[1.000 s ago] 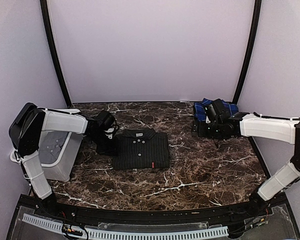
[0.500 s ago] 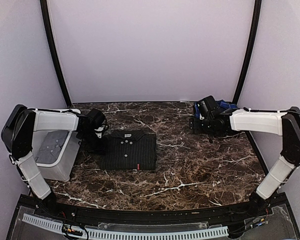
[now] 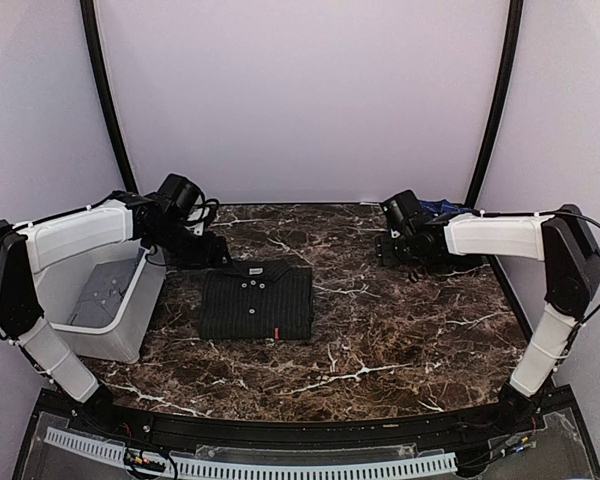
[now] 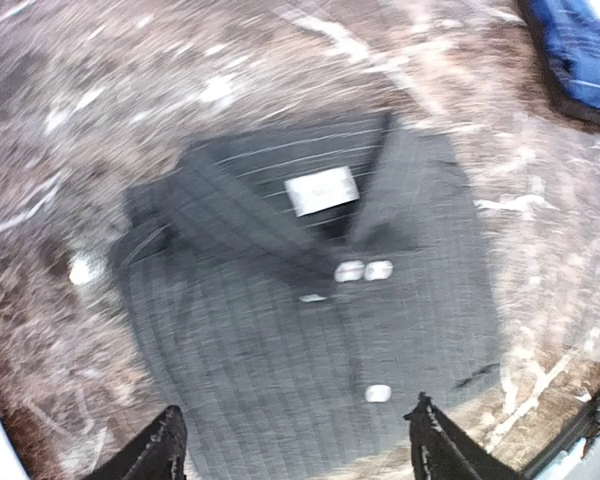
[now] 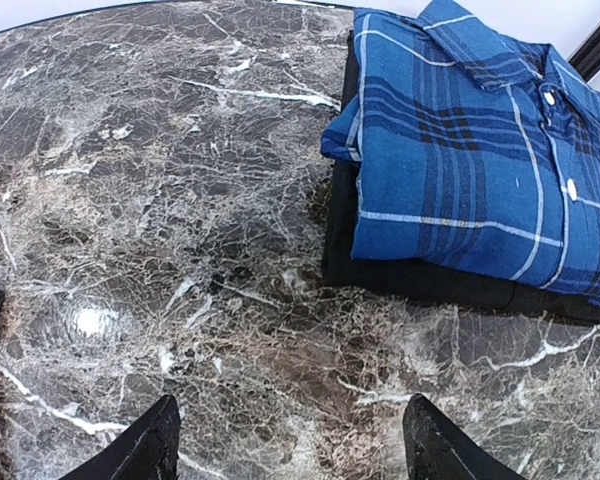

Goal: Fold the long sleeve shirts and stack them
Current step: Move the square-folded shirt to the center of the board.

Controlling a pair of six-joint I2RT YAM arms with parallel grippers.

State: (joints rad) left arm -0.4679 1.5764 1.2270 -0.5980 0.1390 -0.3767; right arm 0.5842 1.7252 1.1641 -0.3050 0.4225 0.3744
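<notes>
Seen from above, the marble table [image 3: 400, 330] has wide bare room across its near half and its middle. The black pinstriped shirt [image 3: 257, 300] lies folded into a neat rectangle left of centre, collar toward the back. Just beside its left edge stands the white plastic bin [image 3: 120, 340] with something grey in it. The left gripper [image 3: 205, 255] hangs at the shirt's back-left corner, and the right gripper [image 3: 395, 248] is low over the back right of the table. There the blue plaid shirt [image 3: 448, 208] peeks out behind the arm, close to the black corner post [image 3: 485, 130].

The left wrist view is blurred. The pinstriped shirt [image 4: 310, 330] fills it, showing a pale neck label and small pale buttons. The left gripper [image 4: 295, 455] has its fingers [image 4: 160, 450] spread wide over the cloth with nothing held; whether the tips touch the fabric cannot be told. A blue patch at the upper right may be the plaid shirt [image 4: 580, 50].

In the right wrist view the right gripper [image 5: 290, 450] stands with its fingers [image 5: 430, 445] wide apart over glossy, white-veined brown stone [image 5: 180, 200], gripping nothing. Well ahead, the plaid shirt [image 5: 470, 150] rests folded on a black folded cloth [image 5: 420, 280], at the table's back edge.
</notes>
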